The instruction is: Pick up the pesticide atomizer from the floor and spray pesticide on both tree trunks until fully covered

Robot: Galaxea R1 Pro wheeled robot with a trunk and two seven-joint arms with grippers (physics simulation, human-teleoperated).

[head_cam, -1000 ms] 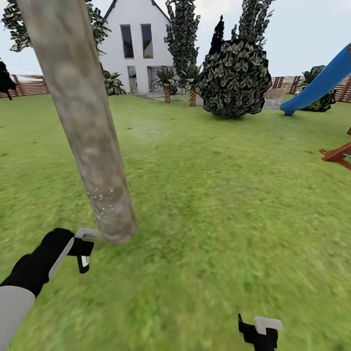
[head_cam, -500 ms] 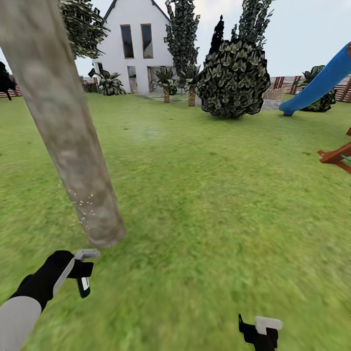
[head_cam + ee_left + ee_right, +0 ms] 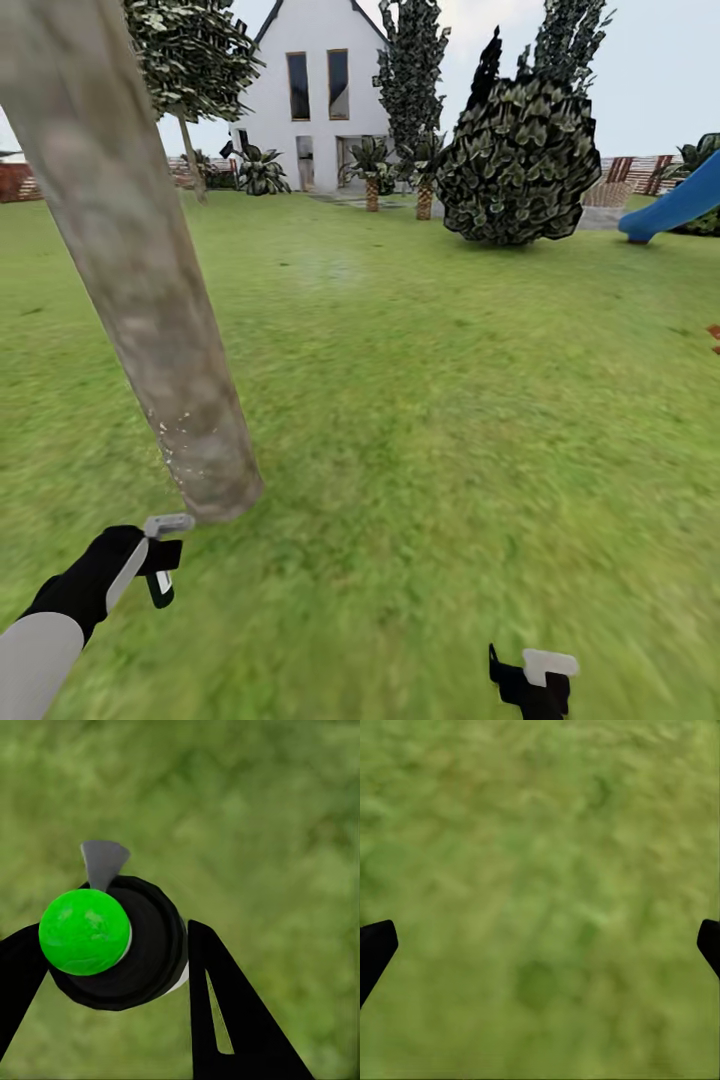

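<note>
Now the head camera is swinging left: the white house (image 3: 325, 95), the big dark bush (image 3: 520, 165) and the blue slide (image 3: 675, 200) are all sliding toward the picture's right compared with 0.5 s ago, and a 2nd leafy tree (image 3: 195, 60) is coming into sight beyond the near trunk (image 3: 140, 270). That is the view turning, not the garden things moving.

The left gripper (image 3: 112, 967) is keeping its 2 black fingers (image 3: 225, 1005) closed around the atomizer (image 3: 120, 941), whose green cap and grey nozzle are showing in the left wrist view. In the head view the left gripper (image 3: 150, 560) is sitting a little lower than 1 s ago, when its grey camera mount was showing close to the trunk's base; now the mount is showing just beside the base. White specks are clinging to the lowest part of the trunk, likely spray, and they are reaching only a short way up.

The right gripper (image 3: 540, 945) is hanging over the grass (image 3: 450, 400) with its fingers spread wide and holding nothing.

I judge that spraying of this 1st trunk is only beginning: most of its height is looking bare, so the nozzle probably needs raising, and the 2nd tree is well apart, untreated.
</note>
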